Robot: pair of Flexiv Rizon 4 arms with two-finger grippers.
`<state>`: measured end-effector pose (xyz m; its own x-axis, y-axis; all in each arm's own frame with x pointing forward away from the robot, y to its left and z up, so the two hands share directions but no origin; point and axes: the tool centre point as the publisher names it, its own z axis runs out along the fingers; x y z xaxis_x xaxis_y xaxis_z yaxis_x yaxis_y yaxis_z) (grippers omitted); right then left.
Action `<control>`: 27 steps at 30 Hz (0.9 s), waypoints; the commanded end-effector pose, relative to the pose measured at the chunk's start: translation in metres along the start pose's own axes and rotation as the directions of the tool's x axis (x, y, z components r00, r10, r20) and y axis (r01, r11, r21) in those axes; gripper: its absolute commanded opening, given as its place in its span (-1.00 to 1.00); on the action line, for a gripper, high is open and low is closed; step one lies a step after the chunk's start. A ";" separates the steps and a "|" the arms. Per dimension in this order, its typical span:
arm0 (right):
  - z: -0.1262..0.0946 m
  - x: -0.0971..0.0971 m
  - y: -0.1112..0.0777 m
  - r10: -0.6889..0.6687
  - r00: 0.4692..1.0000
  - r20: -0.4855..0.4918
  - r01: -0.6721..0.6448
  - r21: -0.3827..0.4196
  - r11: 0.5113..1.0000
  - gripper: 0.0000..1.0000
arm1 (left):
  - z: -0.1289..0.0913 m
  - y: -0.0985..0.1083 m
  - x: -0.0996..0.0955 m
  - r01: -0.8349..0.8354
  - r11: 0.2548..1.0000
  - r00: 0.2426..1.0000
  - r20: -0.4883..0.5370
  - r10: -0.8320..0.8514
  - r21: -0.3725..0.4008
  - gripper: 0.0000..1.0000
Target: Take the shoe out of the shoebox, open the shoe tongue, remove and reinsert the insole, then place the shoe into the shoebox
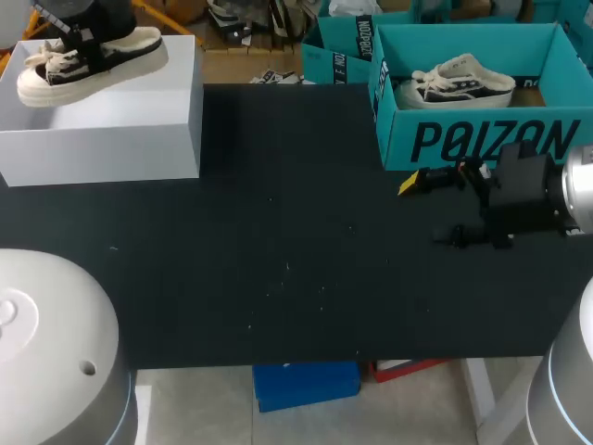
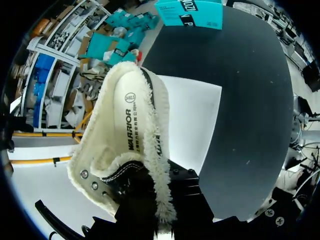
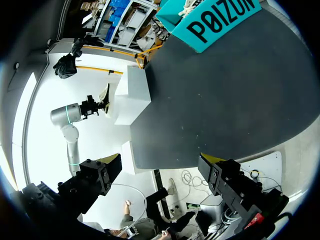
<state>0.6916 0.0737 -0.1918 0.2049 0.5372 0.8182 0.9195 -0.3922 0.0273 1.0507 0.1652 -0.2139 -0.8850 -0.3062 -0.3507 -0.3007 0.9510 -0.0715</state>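
Observation:
A cream and black shoe point(image 1: 88, 60) with a fleece lining point(image 2: 127, 125) is held above a white block point(image 1: 111, 120) at the table's far left. My left gripper point(image 1: 79, 32) is shut on the shoe's collar point(image 2: 160, 200), its tips hidden by the fleece. The teal shoebox point(image 1: 482, 139) stands open at the far right with a second matching shoe point(image 1: 459, 83) inside. My right gripper point(image 1: 431, 209) hangs open just in front of the shoebox, holding nothing. In the right wrist view its fingers point(image 3: 107, 167) stand wide apart, and the shoebox point(image 3: 220, 20) is close ahead.
The black table top point(image 1: 278, 241) stretches between the white block point(image 2: 192, 120) and the shoebox point(image 2: 192, 12). My left arm's base point(image 1: 46, 343) fills the near left corner.

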 end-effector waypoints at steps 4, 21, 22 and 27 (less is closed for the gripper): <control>0.001 0.000 0.000 0.000 1.000 0.001 0.000 -0.001 1.000 1.00 | 0.005 0.004 0.000 -0.105 0.993 0.994 -0.019 0.106 0.049 -1.00; 0.001 0.000 0.000 0.000 1.000 0.001 0.000 -0.001 1.000 1.00 | 0.045 0.029 0.013 -0.257 0.965 0.965 -0.030 0.259 0.047 -1.00; 0.001 0.000 0.000 0.000 1.000 0.001 0.000 -0.001 1.000 1.00 | 0.048 0.030 0.013 -0.257 0.965 0.965 -0.031 0.259 0.047 -1.00; 0.001 0.000 0.000 0.000 1.000 0.001 0.000 -0.001 1.000 1.00 | 0.064 0.037 0.022 -0.289 0.957 0.957 -0.025 0.289 0.023 -1.00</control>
<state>0.6915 0.0737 -0.1918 0.2049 0.5372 0.8182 0.9195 -0.3922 0.0273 1.0438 0.1953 -0.2747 -0.9478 -0.0265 -0.3178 -0.0283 0.9996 0.0011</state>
